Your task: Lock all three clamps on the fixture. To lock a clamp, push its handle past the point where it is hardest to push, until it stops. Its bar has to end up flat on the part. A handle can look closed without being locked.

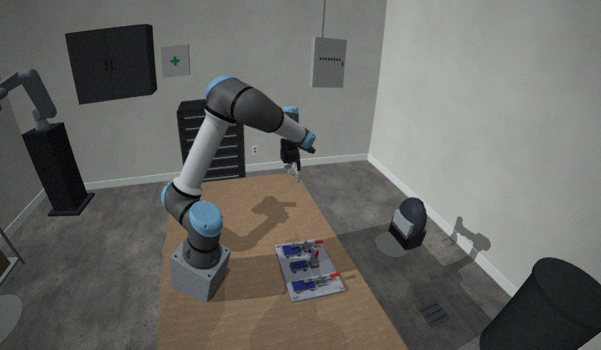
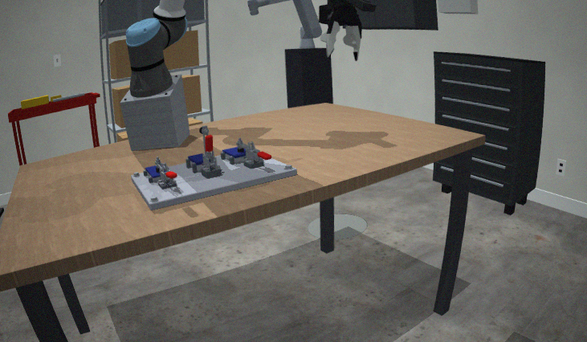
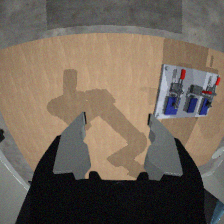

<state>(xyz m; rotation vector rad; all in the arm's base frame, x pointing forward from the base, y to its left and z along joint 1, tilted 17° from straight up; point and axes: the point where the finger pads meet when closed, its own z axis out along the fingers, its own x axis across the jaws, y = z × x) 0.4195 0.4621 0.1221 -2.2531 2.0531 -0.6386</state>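
The grey fixture plate [image 1: 309,271] lies on the wooden table and carries three toggle clamps with red handles over blue parts. It also shows in the exterior view [image 2: 214,175] and at the right of the wrist view [image 3: 188,91]. The middle clamp's handle [image 2: 208,143] stands upright. The two outer clamps' handles [image 2: 171,174] [image 2: 263,155] lie low. My gripper [image 1: 293,172] hangs high above the table's far end, well away from the fixture. Its fingers are partly open with nothing between them.
The arm's grey base block [image 1: 198,271] stands on the table beside the fixture. A black drawer cabinet [image 2: 486,127] stands off the table's far end. A second arm on a black pedestal [image 1: 54,167] stands by the back wall.
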